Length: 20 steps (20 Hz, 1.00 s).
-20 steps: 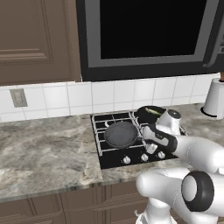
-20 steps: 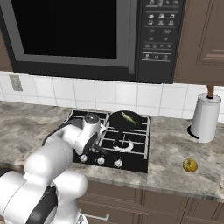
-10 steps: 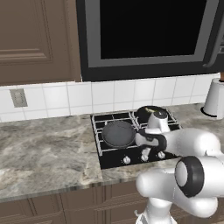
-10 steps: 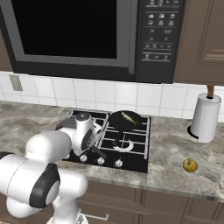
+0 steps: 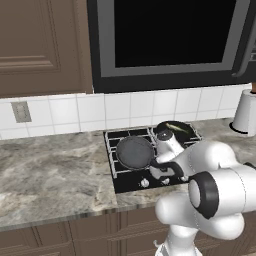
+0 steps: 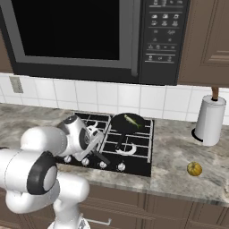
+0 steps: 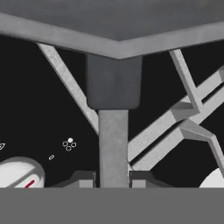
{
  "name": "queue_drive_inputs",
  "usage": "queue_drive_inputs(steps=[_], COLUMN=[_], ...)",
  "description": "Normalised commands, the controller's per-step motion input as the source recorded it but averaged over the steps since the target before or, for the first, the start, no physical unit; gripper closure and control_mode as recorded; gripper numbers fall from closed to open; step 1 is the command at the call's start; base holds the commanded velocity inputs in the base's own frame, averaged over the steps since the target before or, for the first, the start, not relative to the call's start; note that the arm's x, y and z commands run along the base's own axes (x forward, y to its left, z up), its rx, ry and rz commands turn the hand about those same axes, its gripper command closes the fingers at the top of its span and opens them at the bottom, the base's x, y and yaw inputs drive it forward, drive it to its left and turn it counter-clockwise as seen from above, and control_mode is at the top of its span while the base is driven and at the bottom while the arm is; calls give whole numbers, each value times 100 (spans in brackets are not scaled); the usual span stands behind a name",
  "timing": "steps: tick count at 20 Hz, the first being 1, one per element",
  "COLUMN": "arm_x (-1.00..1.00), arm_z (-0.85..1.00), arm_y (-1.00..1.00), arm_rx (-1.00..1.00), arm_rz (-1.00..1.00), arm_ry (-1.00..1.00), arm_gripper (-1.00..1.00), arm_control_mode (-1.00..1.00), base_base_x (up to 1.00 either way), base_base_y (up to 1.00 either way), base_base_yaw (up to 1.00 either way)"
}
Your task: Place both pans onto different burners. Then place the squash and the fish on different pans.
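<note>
Gripper: the gripper point(image 7: 113, 177) sat at the bottom centre of the hand view, fingers clenched on the pan handle point(image 7: 113, 148) that ran straight up the frame between them.
Held pan: the front pan point(image 5: 134, 152), at centre frame in the left base view, lay on the left side of the hob point(image 5: 131, 177), its rim close to the hob's left edge.
Hob front: a knob point(image 7: 19, 173) showed at lower left of the hand view, grates point(image 7: 192, 122) crossing to the right.
Far pan: the rear pan point(image 6: 129, 121), at centre of the right base view, held the fish point(image 6: 131, 119).
Squash: the squash point(image 6: 194, 168) lay at right on the open bench point(image 6: 179, 174), well apart from the hob, in front of the paper towel roll point(image 6: 208, 120).
</note>
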Motion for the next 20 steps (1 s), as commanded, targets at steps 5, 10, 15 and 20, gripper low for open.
queue_drive_inputs(steps=[5, 10, 15, 20], arm_x=[0, 0, 1, 17], arm_z=[0, 0, 0, 0], arm_y=[-11, -22, -15, 0], arm_rx=[-12, -7, -1, 5], arm_rz=[-4, -5, -2, 3], arm_ry=[0, -1, -1, 0], arm_gripper=[100, 100, 100, 100], arm_control_mode=[-100, -100, -100, -100], base_base_x=[0, 0, 0, 0], base_base_y=[0, 0, 0, 0], base_base_yaw=[0, 0, 0, 0])
